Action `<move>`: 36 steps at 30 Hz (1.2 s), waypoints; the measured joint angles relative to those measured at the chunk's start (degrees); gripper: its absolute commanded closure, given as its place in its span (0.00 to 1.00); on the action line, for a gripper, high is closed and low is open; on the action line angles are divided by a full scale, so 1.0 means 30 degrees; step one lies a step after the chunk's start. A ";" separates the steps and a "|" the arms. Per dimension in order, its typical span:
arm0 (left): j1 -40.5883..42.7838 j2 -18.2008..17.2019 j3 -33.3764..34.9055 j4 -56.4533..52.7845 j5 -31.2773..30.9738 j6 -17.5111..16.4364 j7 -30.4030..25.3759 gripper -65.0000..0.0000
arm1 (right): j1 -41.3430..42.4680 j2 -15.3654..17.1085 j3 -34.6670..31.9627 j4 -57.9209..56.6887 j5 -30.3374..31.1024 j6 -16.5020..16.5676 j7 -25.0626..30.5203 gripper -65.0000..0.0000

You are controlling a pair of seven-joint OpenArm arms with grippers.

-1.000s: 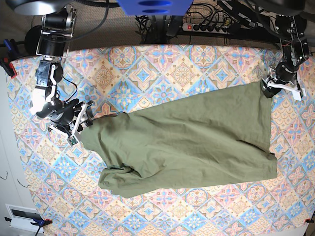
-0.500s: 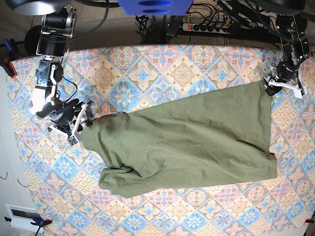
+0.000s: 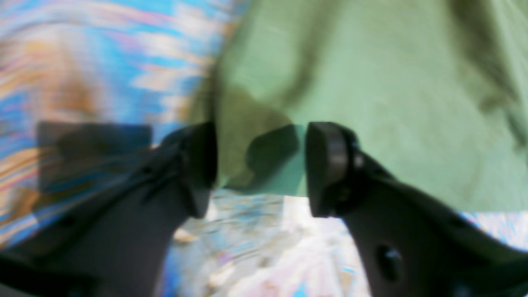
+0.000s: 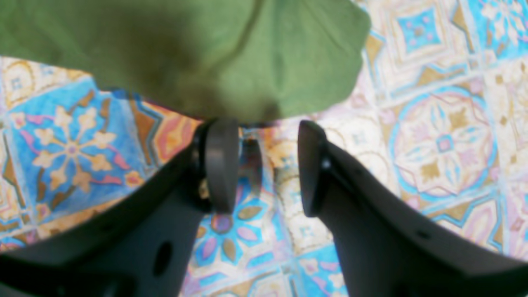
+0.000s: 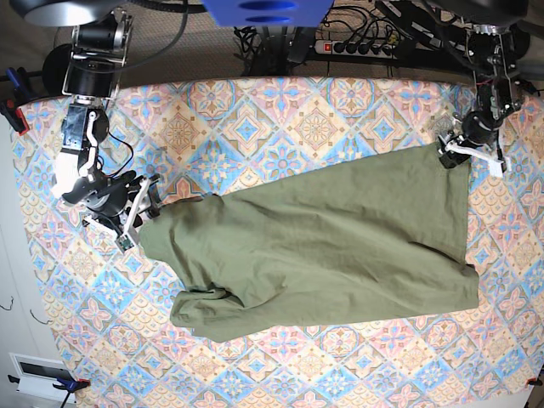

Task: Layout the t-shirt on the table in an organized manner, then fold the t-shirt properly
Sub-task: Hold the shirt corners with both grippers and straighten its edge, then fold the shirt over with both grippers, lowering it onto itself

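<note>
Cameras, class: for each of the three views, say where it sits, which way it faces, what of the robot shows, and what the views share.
Base: overhead, looking straight down on the table and t-shirt; both arms show, right tool, left tool.
Left wrist: behind the left tool, facing the shirt's corner; two dark fingers show, apart.
Right wrist: behind the right tool, facing the shirt's edge just ahead; fingers apart, nothing between.
Shared: all show the t-shirt and patterned cloth.

Place: a robotics lab or test room set up for cloth handling
Work surface: a wide tabletop (image 5: 280, 110) under a blue, pink and beige diamond-tile cloth
At the lower left: a white power strip with black plugs amid tangled black cables (image 5: 263, 38)
Overhead: a blue plastic mount (image 5: 268, 12) at the top edge
</note>
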 measured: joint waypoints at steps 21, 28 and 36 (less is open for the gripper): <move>-0.1778 0.1406 -0.3883 0.1341 -0.1770 0.0204 0.0342 1.00 | 0.0109 -0.0007 0.0036 -0.0007 0.0036 0.0007 0.0095 0.65; -0.5763 0.1494 -0.4575 -0.3184 -0.2208 0.0051 0.0073 1.00 | 0.0124 -0.0015 0.0000 -0.0204 0.0000 -0.0007 0.0080 0.65; -0.7045 0.1676 -0.4619 -0.5574 -0.2055 0.0109 0.3483 0.98 | 0.0160 -0.0102 -0.0022 -0.0197 0.0044 0.0007 0.0138 0.65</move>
